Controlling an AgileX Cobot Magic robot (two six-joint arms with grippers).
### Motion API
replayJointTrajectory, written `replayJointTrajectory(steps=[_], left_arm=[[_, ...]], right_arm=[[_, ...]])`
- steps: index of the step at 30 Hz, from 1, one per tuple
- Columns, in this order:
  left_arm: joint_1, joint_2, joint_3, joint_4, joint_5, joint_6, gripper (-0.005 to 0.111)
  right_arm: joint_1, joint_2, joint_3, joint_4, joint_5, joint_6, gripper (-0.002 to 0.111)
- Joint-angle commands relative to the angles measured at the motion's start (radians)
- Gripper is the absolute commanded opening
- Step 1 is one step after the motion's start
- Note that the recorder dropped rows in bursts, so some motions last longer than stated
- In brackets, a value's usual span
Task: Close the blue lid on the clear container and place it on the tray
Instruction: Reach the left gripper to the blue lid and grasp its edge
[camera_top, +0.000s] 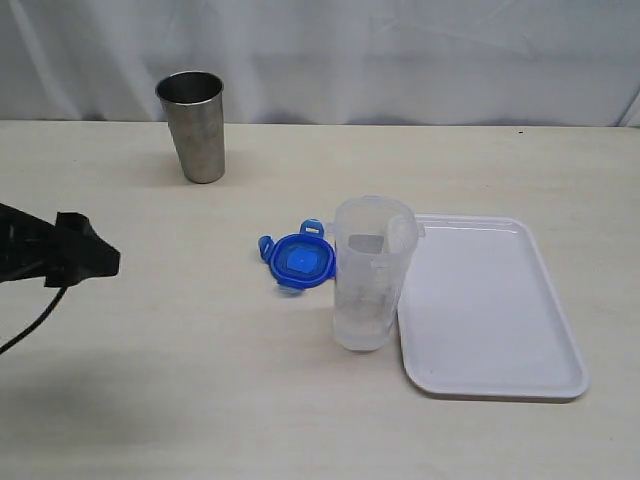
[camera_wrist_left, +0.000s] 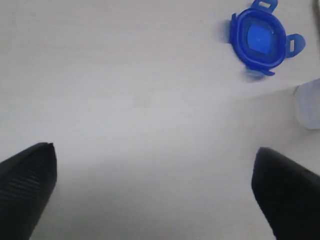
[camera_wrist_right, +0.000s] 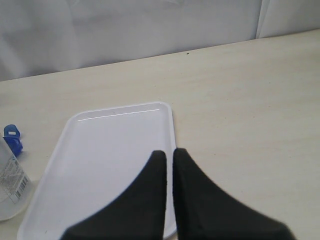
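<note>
standing upright and uncapped on the table (camera_top: 200, 400), a tall clear cup (camera_top: 374, 272) is sitting just beside the tray (camera_top: 490, 310). the blue lid (camera_top: 299, 260) is sitting on the small clear container, flaps splayed, just beside the clear cup on the side away from the tray. the left gripper (camera_wrist_left: 154, 152) is hovering over bare table, jaws spread wide, gripping nothing. the right gripper (camera_wrist_right: 169, 152) is hanging above the tray's edge, jaws nearly together, empty. a steel cup (camera_top: 192, 125) is standing well apart.
</note>
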Motion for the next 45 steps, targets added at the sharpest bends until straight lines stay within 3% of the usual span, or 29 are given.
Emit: replayJointTrajectory(steps=[1,8,12,13,15,16,20,24,33,37,43,45], left_arm=[[-0.090,0.009,0.019,-0.053,-0.161,0.040,0.098],[-0.227,0.130,0.019,-0.053,-0.309,0.035,0.098],[-0.349,0.300,0.019,-0.088,-0.554,0.014,0.098],[-0.391,0.353,0.019,-0.088,-0.689,0.014,0.098],[-0.438,0.420,-0.012,-0.083,-0.820,0.014,0.098],[-0.447,0.446,-0.043,-0.088,-0.832,-0.005,0.098],[-0.449,0.566,-0.241,-0.088,-0.688,-0.064,0.097],[-0.449,0.670,-0.384,-0.088,-0.575,-0.066,0.066],[-0.449,0.688,-0.397,-0.087,-0.587,-0.065,0.044],[-0.447,0.688,-0.403,-0.083,-0.530,-0.065,0.043],[-0.371,0.730,-0.495,-0.076,-0.274,-0.023,0.043],[-0.367,0.750,-0.512,-0.079,-0.253,-0.005,0.043]], right_arm=[[-0.001,-0.005,0.002,0.000,-0.004,0.001,0.005],[-0.001,-0.005,0.002,0.000,-0.004,0.001,0.005],[-0.001,-0.005,0.002,0.000,-0.004,0.001,0.005],[-0.001,-0.005,0.002,0.000,-0.004,0.001,0.005],[-0.001,-0.005,0.002,0.000,-0.004,0.001,0.005],[-0.001,-0.005,0.002,0.000,-0.004,0.001,0.005],[-0.001,-0.005,0.002,0.000,-0.004,0.001,0.005],[-0.001,-0.005,0.002,0.000,-0.004,0.001,0.005],[-0.001,-0.005,0.002,0.000,-0.004,0.001,0.005],[-0.001,-0.005,0.002,0.000,-0.004,0.001,0.005],[-0.001,-0.005,0.002,0.000,-0.004,0.001,0.005],[-0.001,-0.005,0.002,0.000,-0.004,0.001,0.005]])
